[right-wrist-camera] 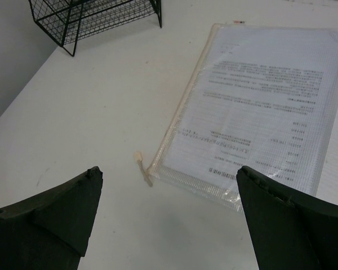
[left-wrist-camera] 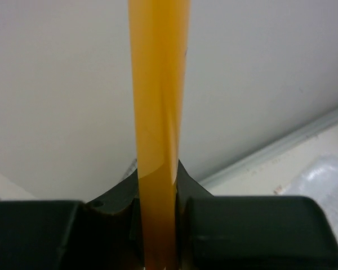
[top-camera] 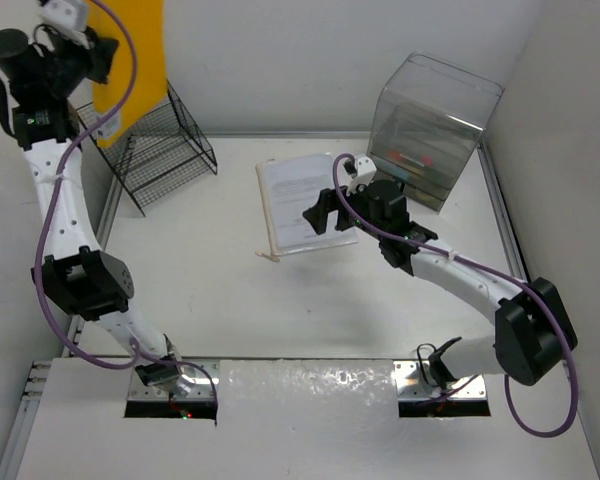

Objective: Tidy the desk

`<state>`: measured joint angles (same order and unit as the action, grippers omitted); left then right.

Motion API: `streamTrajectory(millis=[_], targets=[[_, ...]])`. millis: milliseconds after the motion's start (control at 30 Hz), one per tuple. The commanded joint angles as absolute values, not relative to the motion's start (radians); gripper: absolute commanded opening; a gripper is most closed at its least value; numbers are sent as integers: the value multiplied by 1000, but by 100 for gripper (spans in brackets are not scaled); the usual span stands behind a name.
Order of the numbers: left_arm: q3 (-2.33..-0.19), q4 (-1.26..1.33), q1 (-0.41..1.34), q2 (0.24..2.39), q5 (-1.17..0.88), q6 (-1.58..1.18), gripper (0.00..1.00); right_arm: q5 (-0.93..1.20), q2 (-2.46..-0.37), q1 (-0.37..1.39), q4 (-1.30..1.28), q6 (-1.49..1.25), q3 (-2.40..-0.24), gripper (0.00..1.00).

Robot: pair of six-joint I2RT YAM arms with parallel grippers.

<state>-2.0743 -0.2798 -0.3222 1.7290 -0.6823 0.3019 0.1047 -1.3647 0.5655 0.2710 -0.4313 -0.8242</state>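
The desk (top-camera: 230,300) is a white tabletop with thin silver rails. My left gripper (top-camera: 98,52) is raised high at the far left, shut on a thin yellow-orange folder (top-camera: 132,60) that hangs upright above the black wire rack (top-camera: 165,150). In the left wrist view the folder (left-wrist-camera: 158,84) runs edge-on between the gripper's (left-wrist-camera: 156,183) two dark fingers. My right gripper (top-camera: 325,215) hovers open over the right-hand part of a clear zip pouch (top-camera: 295,195) holding a printed sheet. In the right wrist view the pouch (right-wrist-camera: 265,107) lies flat beyond the gripper (right-wrist-camera: 168,171), its zip pull (right-wrist-camera: 142,167) between the fingers.
A clear plastic drawer box (top-camera: 435,125) with small coloured items inside stands at the back right. The wire rack (right-wrist-camera: 96,17) sits against the left wall. White walls close in the left, back and right sides of the desk.
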Motion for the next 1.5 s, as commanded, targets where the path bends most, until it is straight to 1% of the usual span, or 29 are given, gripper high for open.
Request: streamTrajectory(millis=[0, 33, 167, 233, 333, 433, 467, 567, 667, 767, 933, 1133, 1467], targets=[[-2112, 87, -409, 1732, -735, 60, 0, 101, -1367, 571, 281, -402, -887, 99], [-2127, 157, -431, 1776, -730, 39, 0, 101, -1370, 571, 272, -396, -893, 99], [-2290, 224, -460, 1928, -816, 9, 0, 100, -1393, 571, 250, -384, -926, 99], [-2362, 300, -471, 2012, -871, -46, 0, 95, -1411, 571, 238, -379, -943, 99], [-2373, 446, -479, 2072, -978, -130, 0, 84, -1442, 571, 224, -380, -966, 99], [-2373, 527, -483, 2120, -1011, -144, 0, 77, -1480, 571, 192, -383, -1000, 99], [-2376, 595, -491, 2147, -1018, -162, 0, 72, -1499, 571, 175, -387, -1006, 99], [-2393, 739, -511, 2212, -1026, -279, 0, 61, -1520, 580, 158, -396, -1032, 99], [-2442, 817, -518, 2270, -1043, -376, 0, 35, -1528, 600, 164, -388, -1035, 99], [-2436, 812, -520, 2278, -1066, -368, 0, 15, -1528, 609, 167, -373, -1031, 99], [-2338, 871, -549, 2244, -1106, -406, 0, 14, -1543, 609, 152, -357, -1045, 99], [-2326, 858, -600, 2237, -1129, -425, 0, 32, -1551, 611, 167, -354, -1045, 99], [-2292, 859, -626, 2246, -1134, -430, 0, 46, -1539, 612, 163, -348, -1034, 99]])
